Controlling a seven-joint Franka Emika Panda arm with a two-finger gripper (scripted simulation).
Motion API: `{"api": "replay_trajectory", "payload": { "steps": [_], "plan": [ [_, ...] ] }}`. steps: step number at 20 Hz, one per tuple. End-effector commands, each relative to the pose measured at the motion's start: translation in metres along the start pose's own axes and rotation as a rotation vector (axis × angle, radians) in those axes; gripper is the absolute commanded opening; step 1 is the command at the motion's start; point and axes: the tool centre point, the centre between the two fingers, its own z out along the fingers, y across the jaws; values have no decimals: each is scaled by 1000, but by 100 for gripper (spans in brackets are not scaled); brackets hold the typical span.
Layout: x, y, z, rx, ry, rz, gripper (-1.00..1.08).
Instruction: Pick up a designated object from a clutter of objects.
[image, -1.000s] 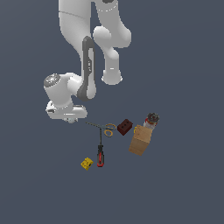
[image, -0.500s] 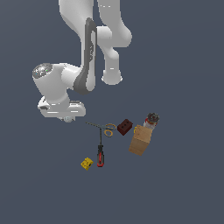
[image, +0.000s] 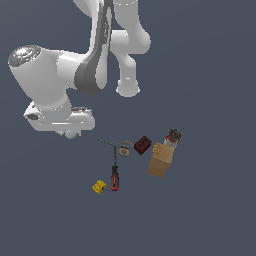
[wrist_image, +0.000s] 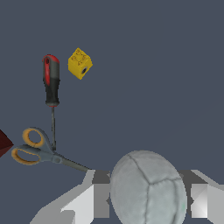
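Holding item one: the ball (wrist_image: 148, 189), whitish-grey, round, seamed into panels with a faintly mottled skin. In the wrist view it sits between the fingers (wrist_image: 199, 199) of our gripper (wrist_image: 146, 199), which close in on either side of it, so we judge the pincer narrowed onto the ball and gripping it. In the exterior view the ball (image: 71, 133) shows only as a pale knob under the white hand, well apart from the clutter and toward that view's left.

Progress: we judge the grasp made and the ball apparently clear of the floor, though the height is hard to read. What is left, at most, is carrying it up and keeping it secure.

Remaining stock on the dark floor:
- Scissors (wrist_image: 37, 149): thin grey blades, orange loop handles, lying flat.
- Screwdriver (wrist_image: 51, 83): red-and-black moulded grip, slim metal shaft pointing at the scissors.
- Block (wrist_image: 79, 63): yellow, studded, toy-brick plastic, just beside the screwdriver handle.
- Brick (image: 143, 145): dark red, small, near the scissors.
- Box (image: 160, 160): tan, cardboard-like, tilted.
- Can (image: 173, 136): round patterned top, touching or just behind the box.
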Motion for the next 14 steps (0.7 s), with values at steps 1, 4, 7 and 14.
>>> {"api": "replay_trajectory", "payload": {
  "steps": [1,4,7,14],
  "plan": [
    [13,-3,-23,0,-1,0,-100],
    [29,-6,-48,0,-1,0,-100],
    [43,-8,-71,0,-1,0,-100],
    [72,-12,-116,1,-1,0,-100]
  ]
}}
